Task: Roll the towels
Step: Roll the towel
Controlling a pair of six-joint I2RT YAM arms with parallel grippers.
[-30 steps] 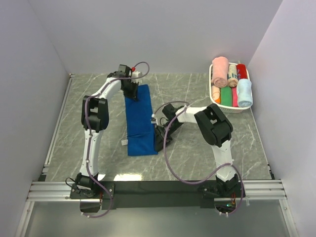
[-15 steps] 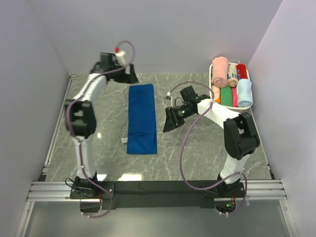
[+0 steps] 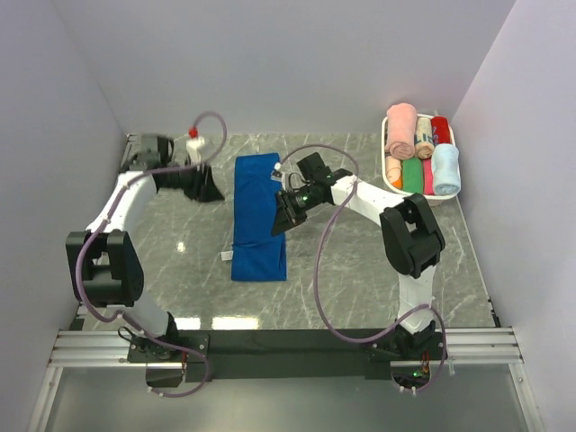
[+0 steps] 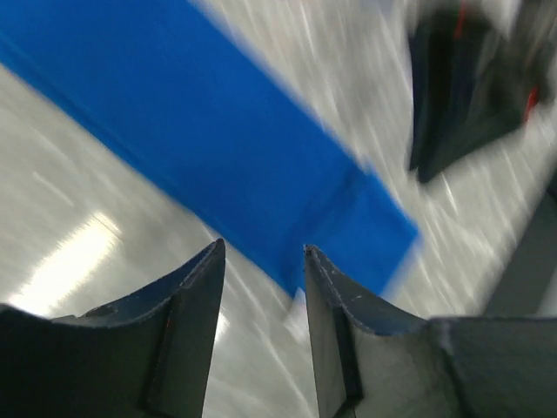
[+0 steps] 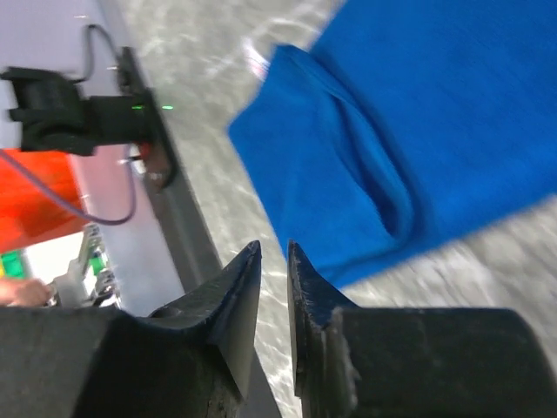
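The royal blue towel [image 3: 257,216] lies flat as a long strip on the marble table, its near end doubled over [image 5: 365,174]. My left gripper [image 3: 207,187] [image 4: 263,248] hovers just left of the strip's far half, jaws open and empty, the towel [image 4: 244,148] ahead of them. My right gripper [image 3: 281,214] [image 5: 274,248] hangs over the towel's right edge, its jaws only a narrow gap apart with nothing between them. The pale sky blue towel [image 3: 445,169] is rolled in the basket.
A white basket [image 3: 419,199] at the back right holds rolled pink, cream, red, orange and green towels. Walls close in the table on three sides. A metal rail [image 3: 270,340] with the arm bases runs along the near edge.
My left arm swung from the towel's far end out to the left and rose beside it. My right gripper left the towel's near end, rose, then moved back over the right edge.
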